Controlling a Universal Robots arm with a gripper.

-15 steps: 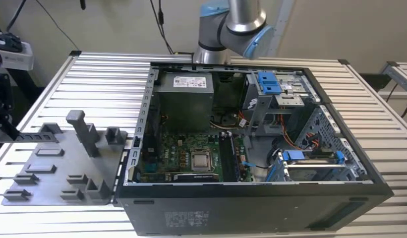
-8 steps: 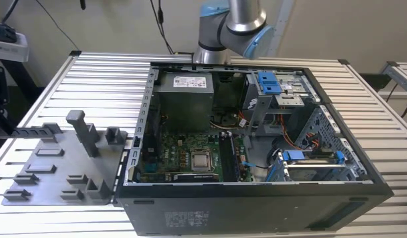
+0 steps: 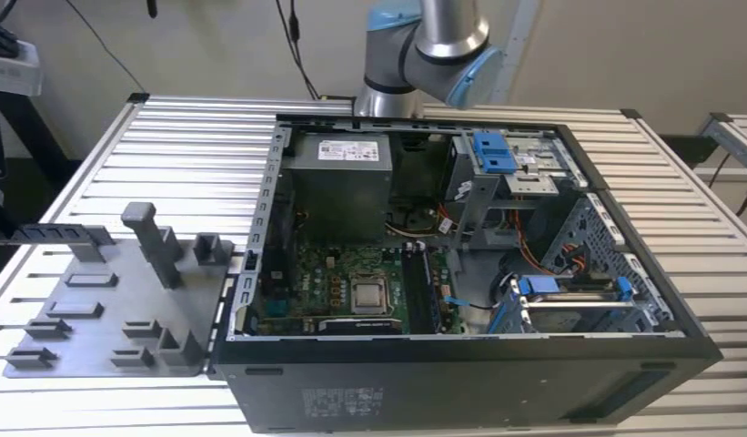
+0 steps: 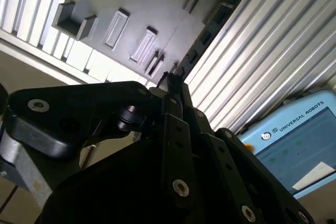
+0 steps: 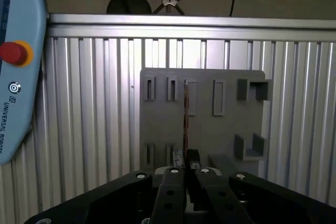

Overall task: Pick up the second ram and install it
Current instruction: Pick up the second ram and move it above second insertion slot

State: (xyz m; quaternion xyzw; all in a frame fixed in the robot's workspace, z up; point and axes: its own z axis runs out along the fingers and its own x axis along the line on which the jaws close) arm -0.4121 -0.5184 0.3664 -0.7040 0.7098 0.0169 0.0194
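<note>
- Currently the black two-finger gripper (image 5: 187, 157) is closed narrow, its fingers pinching the second ram (image 5: 185, 119), a thin dark memory stick seen edge-on with a reddish-brown edge.
- Stick points straight out from the fingertips, away from the first wrist camera; it is up in the air over the flat grey plastic fixture plate (image 5: 210, 135), lined up between two of the plate's rectangular slots.
- In the second wrist view the gripper (image 4: 172, 80) shows its black linkage arms meeting at a narrow tip, with the same grey plate (image 4: 157, 3) beyond it.
- Fixture plate (image 3: 106, 300) lies on the ribbed silver aluminium table (image 3: 179, 146), just beside the open black desktop computer case (image 3: 470, 391), on the exterior view's left.
- Case lies on its side with the panel off; the large green motherboard (image 3: 337, 273) with its square silver chip (image 3: 369, 296) is in the floor of it, a grey metal power supply box (image 3: 337, 182) behind, blue plastic drive brackets (image 3: 495, 150) toward the exterior view's right.
- Grey and light-blue robot arm (image 3: 428, 45) rises behind the case.
- Light-blue teach pendant (image 5: 16, 77) with a red round stop button (image 5: 13, 52) sits at the table's edge; its screen side (image 4: 294, 140) shows in the second wrist view.
</note>
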